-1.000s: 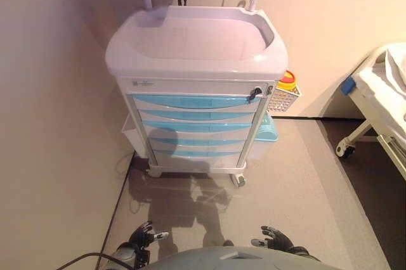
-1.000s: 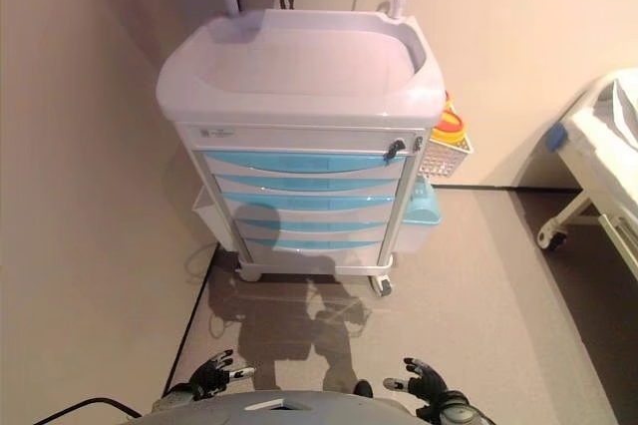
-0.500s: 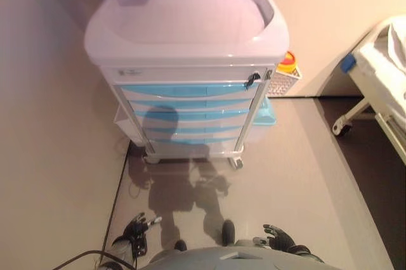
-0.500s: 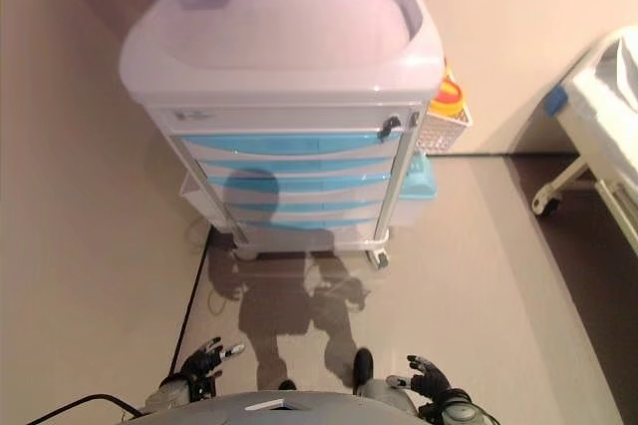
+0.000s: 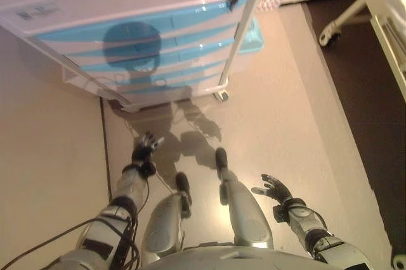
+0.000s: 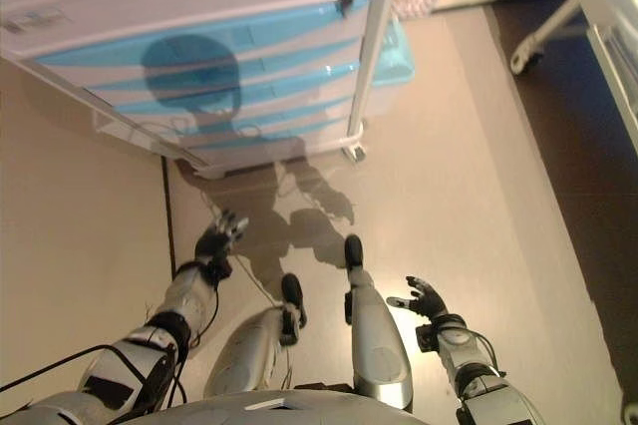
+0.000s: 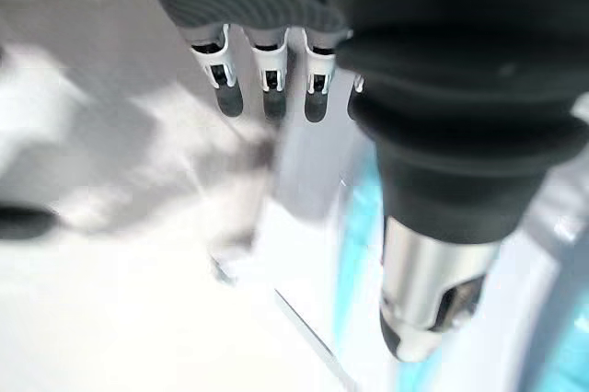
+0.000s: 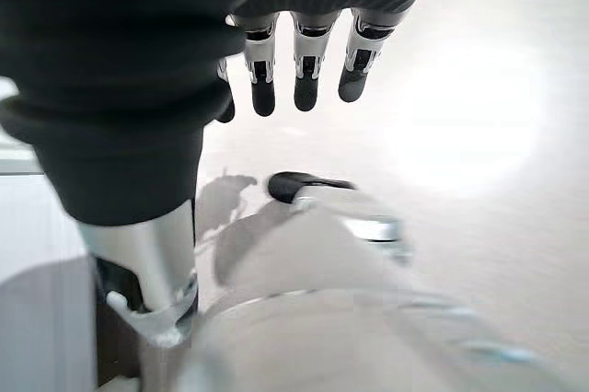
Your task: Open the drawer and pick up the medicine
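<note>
Fingers [image 5: 152, 139] of both hands spread, well short of the closed drawers [image 5: 146, 35].

Warm, fairly bright light fills the room, falling from behind and above: a dark head-shaped shadow lies on the blue drawers [image 5: 136, 45] of the cart, and more shadow spreads over the floor [image 5: 285, 111] below it. Both wrist views are soft with blur; a white glare patch burns on the floor in the right one, and the left one washes out pale around the cart's foot.
</note>
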Available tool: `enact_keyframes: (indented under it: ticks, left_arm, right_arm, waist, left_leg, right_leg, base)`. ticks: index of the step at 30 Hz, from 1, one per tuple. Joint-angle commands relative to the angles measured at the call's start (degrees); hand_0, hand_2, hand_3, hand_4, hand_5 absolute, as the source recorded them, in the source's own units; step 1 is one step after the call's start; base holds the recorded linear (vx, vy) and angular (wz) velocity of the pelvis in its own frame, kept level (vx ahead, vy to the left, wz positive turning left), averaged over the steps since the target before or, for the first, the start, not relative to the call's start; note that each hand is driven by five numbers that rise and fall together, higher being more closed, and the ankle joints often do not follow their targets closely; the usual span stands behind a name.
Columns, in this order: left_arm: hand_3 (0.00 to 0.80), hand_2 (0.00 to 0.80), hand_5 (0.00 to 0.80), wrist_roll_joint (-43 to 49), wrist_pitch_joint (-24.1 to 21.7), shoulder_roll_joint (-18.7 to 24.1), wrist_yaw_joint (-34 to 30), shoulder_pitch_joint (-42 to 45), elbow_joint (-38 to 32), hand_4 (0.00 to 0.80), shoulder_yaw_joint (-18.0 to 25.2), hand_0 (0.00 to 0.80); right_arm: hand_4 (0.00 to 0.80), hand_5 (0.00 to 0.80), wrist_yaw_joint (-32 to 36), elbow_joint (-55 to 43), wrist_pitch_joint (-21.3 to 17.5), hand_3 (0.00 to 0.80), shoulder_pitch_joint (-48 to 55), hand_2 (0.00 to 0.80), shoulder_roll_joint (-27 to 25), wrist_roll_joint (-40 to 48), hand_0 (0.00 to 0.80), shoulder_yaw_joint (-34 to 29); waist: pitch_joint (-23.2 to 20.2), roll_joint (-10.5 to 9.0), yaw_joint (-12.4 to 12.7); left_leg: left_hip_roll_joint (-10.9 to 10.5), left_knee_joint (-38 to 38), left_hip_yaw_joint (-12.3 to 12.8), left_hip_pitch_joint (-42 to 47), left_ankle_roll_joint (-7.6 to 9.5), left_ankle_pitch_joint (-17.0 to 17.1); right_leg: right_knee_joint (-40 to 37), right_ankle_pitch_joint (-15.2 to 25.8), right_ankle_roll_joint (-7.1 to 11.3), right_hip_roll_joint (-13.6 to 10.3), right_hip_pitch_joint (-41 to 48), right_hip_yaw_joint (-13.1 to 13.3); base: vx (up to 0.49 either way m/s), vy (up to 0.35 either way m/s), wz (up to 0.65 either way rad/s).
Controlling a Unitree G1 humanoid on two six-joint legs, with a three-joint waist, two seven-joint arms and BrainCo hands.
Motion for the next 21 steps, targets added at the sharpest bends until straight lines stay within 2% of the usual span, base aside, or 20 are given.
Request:
enact_keyframes:
  ticks: [1,4,6,7,8,9,10,11,12,21]
  left_arm:
    - [0.000,0.000,0.000,-5.2,-4.0,3.7,-2.5,-2.4,-5.6,0.000,1.2,0.000]
    - [0.000,0.000,0.000,-11.2,-3.8,6.2,-6.1,-6.5,-8.4,0.000,1.5,0.000]
    - [0.000,0.000,0.000,-19.3,-2.2,6.8,-10.4,-8.8,-10.1,0.000,2.2,0.000]
    - [0.000,0.000,0.000,-19.4,-2.2,6.9,-10.4,-8.8,-10.1,0.000,2.2,0.000]
    - [0.000,0.000,0.000,-22.9,-2.1,7.0,-13.5,-10.3,-11.2,0.000,2.9,0.000]
    - [0.000,0.000,0.000,-27.4,-1.7,7.4,-15.8,-11.6,-12.0,0.000,3.4,0.000]
    - [0.000,0.000,0.000,-31.8,-1.1,7.9,-19.0,-13.4,-12.7,0.000,4.0,0.000]
    - [0.000,0.000,0.000,-33.2,-0.6,8.2,-19.9,-14.1,-12.8,0.000,4.3,0.000]
    - [0.000,0.000,0.000,-38.7,0.0,8.7,-23.1,-16.7,-13.8,0.000,5.4,0.000]
    - [0.000,0.000,0.000,-51.9,0.6,13.2,-33.6,-27.4,-15.8,0.000,6.1,0.000]
  right_arm:
    - [0.000,0.000,-0.2,-3.8,-1.9,0.000,2.5,0.000,-2.1,2.5,0.000,3.9]
    - [0.000,0.000,-0.3,-5.3,-2.0,0.000,3.1,0.000,-2.6,4.0,0.000,4.8]
    - [0.000,0.000,0.0,-5.3,-2.7,0.000,3.5,0.000,-2.5,5.0,0.000,5.2]
    - [0.000,0.000,0.0,-5.3,-2.7,0.000,3.5,0.000,-2.5,5.0,0.000,5.2]
    - [0.000,0.000,0.1,-5.6,-2.7,0.000,3.9,0.000,-2.2,5.5,0.000,5.4]
    - [0.000,0.000,0.5,-5.6,-3.1,0.000,4.0,0.000,-2.1,5.5,0.000,5.6]
    - [0.000,0.000,0.7,-5.8,-3.4,0.000,4.6,0.000,-1.9,5.9,0.000,6.0]
    - [0.000,0.000,0.8,-6.0,-3.3,0.000,4.6,0.000,-1.8,6.0,0.000,6.1]
    - [0.000,0.000,1.1,-5.9,-3.8,0.000,5.1,0.000,-1.6,6.2,0.000,6.7]
    - [0.000,0.000,2.1,-5.5,-6.1,0.000,6.5,0.000,-1.3,7.6,0.000,8.3]
  waist:
    - [-0.8,0.51,-0.5]
    - [0.1,-0.05,-1.4]
    - [0.8,-0.35,-1.9]
    - [0.8,-0.35,-1.9]
    - [1.0,-0.41,-2.1]
    - [1.5,-1.27,-2.5]
    - [1.5,-1.44,-2.7]
    - [1.6,-1.61,-2.8]
    - [1.6,-2.50,-3.2]
    - [1.7,-5.32,-4.5]
  left_leg:
    - [-1.2,1.6,-0.9,-5.6,1.46,-0.2]
    - [-0.9,3.2,-0.8,-8.0,1.49,-0.7]
    - [-0.7,3.6,-0.7,-8.7,1.59,-1.0]
    - [-0.7,3.6,-0.7,-8.7,1.59,-1.0]
    - [-0.6,4.2,-1.2,-8.3,1.44,-3.1]
    - [-0.5,4.3,-0.5,-9.6,1.58,-1.6]
    - [-0.3,4.7,-1.1,-9.1,1.33,-3.5]
    - [-0.2,4.7,-1.1,-9.2,1.32,-3.6]
    - [0.0,5.0,-1.1,-9.4,1.18,-4.0]
    - [0.9,6.2,-0.5,-10.0,1.04,-5.5]
  right_leg:
    - [15.4,-10.0,-0.64,0.6,-4.0,0.4]
    - [16.7,-9.9,-1.07,1.5,-6.5,1.1]
    - [17.0,-9.8,-1.24,2.1,-7.5,1.4]
    - [17.0,-9.8,-1.24,2.1,-7.5,1.4]
    - [17.5,-11.2,-1.00,2.6,-7.3,1.6]
    - [16.5,-9.2,-1.35,2.6,-8.1,1.7]
    - [16.6,-10.3,-1.04,3.1,-7.8,1.7]
    - [16.4,-10.2,-1.03,3.2,-7.8,1.7]
    - [15.5,-9.6,-0.94,3.4,-7.8,1.9]
    - [12.4,-7.8,-0.77,4.0,-7.2,2.3]
  base:
    - [-0.044,-0.038,-0.21]
    - [-0.032,-0.027,-0.13]
    - [-0.009,-0.018,-0.15]
    - [0.084,-0.003,-0.12]
    - [-0.015,-0.058,-0.11]
    - [0.075,-0.060,-0.06]
    - [-0.012,-0.076,-0.03]
    - [0.104,-0.068,-0.01]
    - [0.017,-0.083,-0.02]
    - [0.009,-0.070,-0.03]
